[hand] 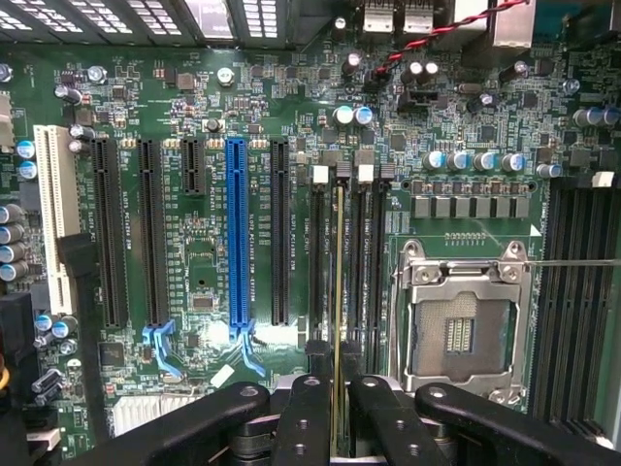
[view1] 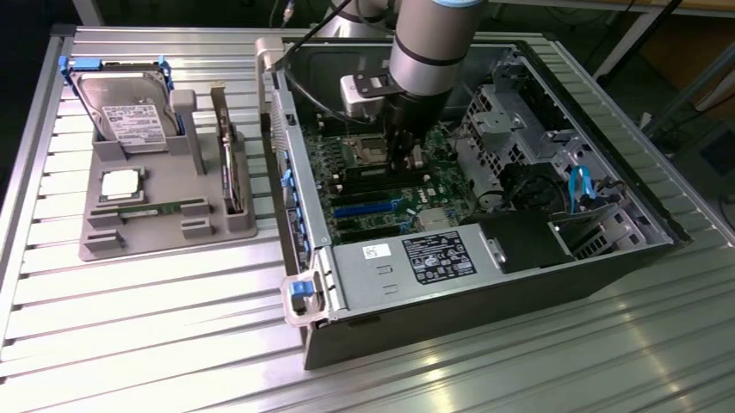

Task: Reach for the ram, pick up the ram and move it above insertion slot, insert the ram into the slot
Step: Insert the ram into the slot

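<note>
Gripper (hand: 337, 393) clamped shut on ram (hand: 337, 291), which hangs edge-on below the fingers, in line with slot (hand: 343, 223). Can't tell if it's seated. Light, stiff, thin board with fragile chips, so pinch the flat faces mid-length.

The counter (view1: 138, 327) is shiny, ribbed metal. The tray (view1: 150, 237) looks like dull grey plastic. The computer case (view1: 361, 292) is smooth grey metal. The board (hand: 194, 97) is glossy green. The hand (hand: 338, 388) is matt black. The processor socket (hand: 464, 320) is shiny silver metal. The blue socket (hand: 236, 233) looks like smooth plastic.
</note>
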